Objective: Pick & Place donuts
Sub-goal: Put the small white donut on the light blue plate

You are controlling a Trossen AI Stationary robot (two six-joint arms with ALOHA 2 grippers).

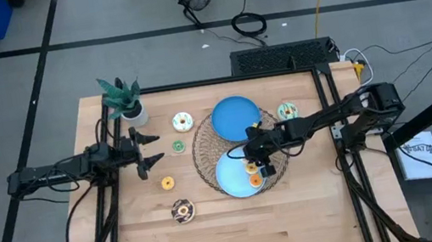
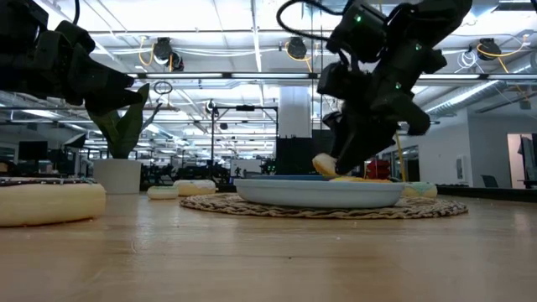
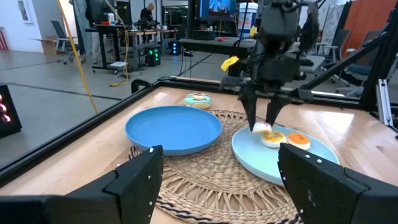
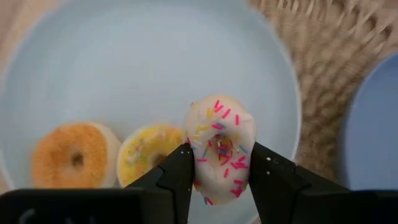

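My right gripper (image 1: 262,164) hangs over the near blue plate (image 1: 226,179), shut on a white iced donut with coloured sprinkles (image 4: 219,146). On that plate lie an orange donut (image 4: 74,155) and a yellow donut (image 4: 148,157). Loose on the table are a white donut (image 1: 183,122), a green one (image 1: 178,146), a yellow-orange one (image 1: 167,182), a chocolate one (image 1: 182,210) and a teal one (image 1: 287,111). My left gripper (image 1: 154,148) waits open at the table's left, level, touching nothing. My right gripper pinches the sprinkled donut by two opposite outer sides of its ring (image 4: 198,155) between its two fingers (image 4: 268,174). The fingers slant down from the table's right side. The donut is tilted in the hold, low over the plate beside the yellow donut (image 3: 272,138); whether it touches the plate I cannot tell.
A second blue plate (image 1: 235,116) lies on the far part of the round woven mat (image 1: 204,153) that carries both plates. A small potted plant (image 1: 125,100) stands at the far left corner. Black frame rails (image 1: 331,112) run along the table's sides.
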